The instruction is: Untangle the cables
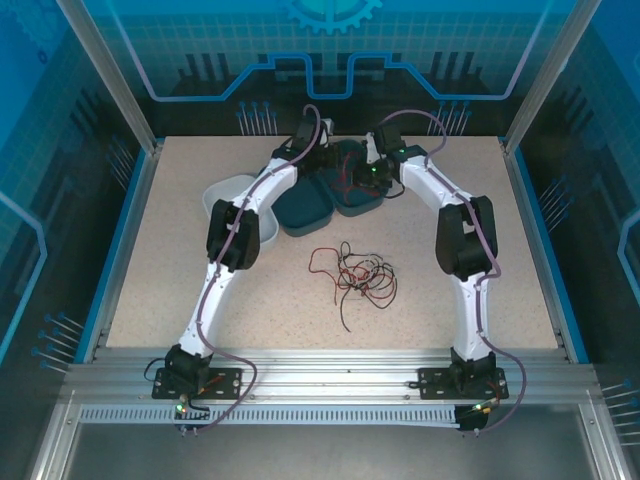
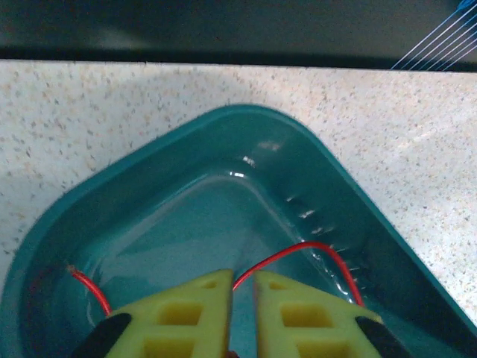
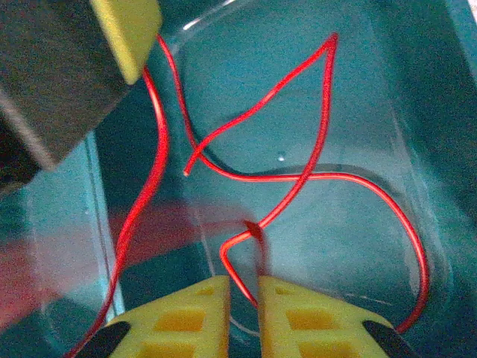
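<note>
Tangle of cables (image 1: 357, 272), red, black and pale, lies on the tabletop (image 1: 520, 290) at centre, between the two arms and apart from both. Both arms reach to the teal trays (image 1: 305, 212) at the far side, with a white dish (image 1: 222, 192) just left of them.

Left end effector (image 2: 240, 287): fingers narrowly parted over a teal tray (image 2: 358, 194). A red cable (image 2: 298, 250) leaves the gap and arcs rightward inside it.

Right end effector (image 3: 244, 287): same narrow gap, wider than the wire. A red cable (image 3: 328, 112) loops across the tray floor and enters the gap. Pinching deeper in cannot be told.
</note>
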